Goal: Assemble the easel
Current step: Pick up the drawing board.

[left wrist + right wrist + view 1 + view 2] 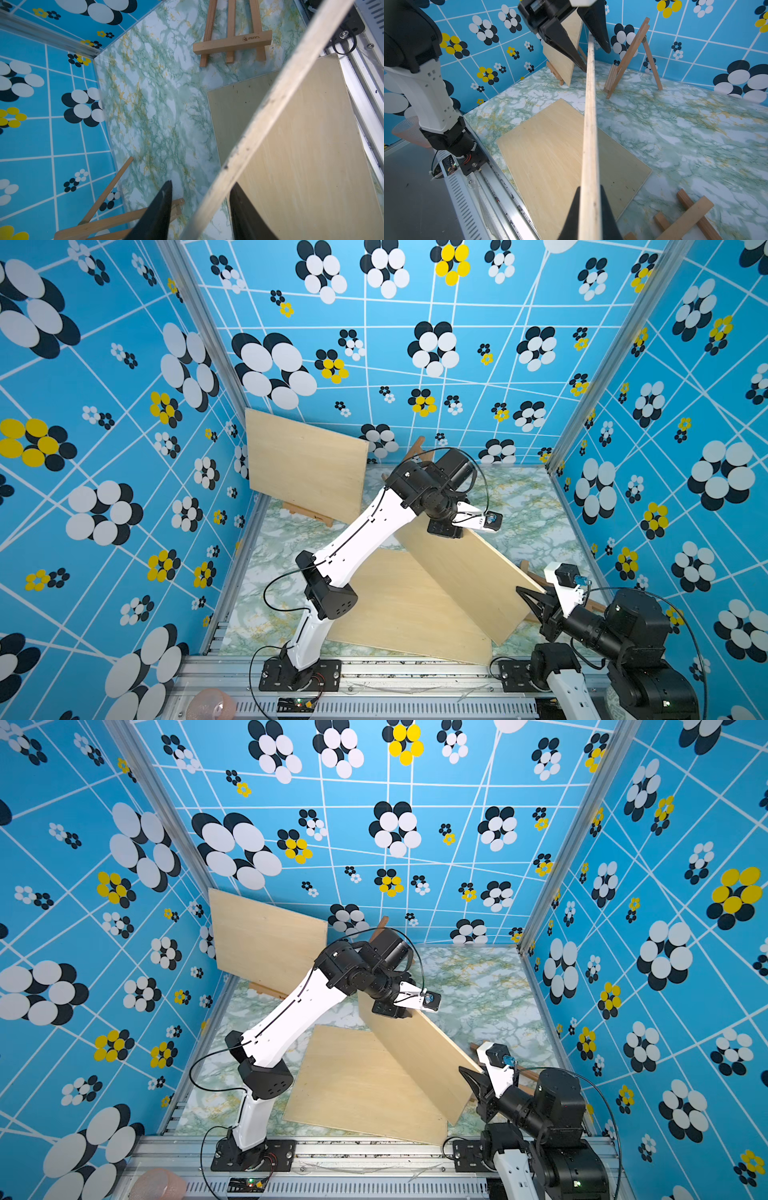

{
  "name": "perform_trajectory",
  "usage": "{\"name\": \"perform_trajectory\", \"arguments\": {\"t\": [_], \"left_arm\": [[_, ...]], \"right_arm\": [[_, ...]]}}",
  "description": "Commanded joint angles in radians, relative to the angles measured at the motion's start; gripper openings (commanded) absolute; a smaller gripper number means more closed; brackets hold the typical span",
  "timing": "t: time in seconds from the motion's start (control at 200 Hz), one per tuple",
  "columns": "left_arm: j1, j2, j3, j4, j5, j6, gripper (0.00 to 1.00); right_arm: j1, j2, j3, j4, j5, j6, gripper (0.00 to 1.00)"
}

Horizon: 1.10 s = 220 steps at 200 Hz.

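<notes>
Tabletop (523, 510) in green marble print spreads between blue flowered walls (104, 448). Three wooden boards are the largest things on it. The flat board (399, 614) lies at the front of the table. The leaning board (303, 464) rests on the back-left easel (307, 512), close to the wall. The raised board (465, 572) hangs on edge in the air above the flat board, slanting from mid-table toward the right arm. The standing easel (627, 56) is upright near the back wall, near the leaning board. The flat easel (232, 41) lies on the table at the right side, partly hidden behind the raised board in both top views. The right gripper (590, 187) is clamped on the raised board's near edge. The left gripper (203, 182) straddles the middle of its top edge with jaws apart, and table shows between one finger (160, 207) and the wood
</notes>
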Motion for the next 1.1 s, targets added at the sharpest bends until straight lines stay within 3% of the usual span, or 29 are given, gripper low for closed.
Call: {"name": "perform_trajectory", "arguments": {"t": [0.0,0.38,0.655,0.91,1.094], "left_arm": [[-0.042,0.039,-0.046,-0.072,-0.006,-0.002,0.38],[-0.071,0.036,-0.1,-0.09,-0.014,-0.015,0.23],[-0.098,0.019,-0.149,-0.114,-0.073,-0.02,0.0],[-0.134,0.003,-0.179,-0.137,-0.102,-0.041,0.0],[-0.146,0.013,-0.207,-0.15,-0.1,-0.087,0.0]], "right_arm": [[0.014,0.006,-0.007,0.104,-0.108,0.02,0.0],[0.015,0.019,-0.013,0.131,-0.157,-0.007,0.0],[0.015,0.005,-0.038,0.161,-0.185,-0.012,0.0],[0.015,0.001,-0.059,0.219,-0.236,-0.016,0.0],[0.014,-0.001,-0.057,0.226,-0.309,-0.125,0.0]]}}
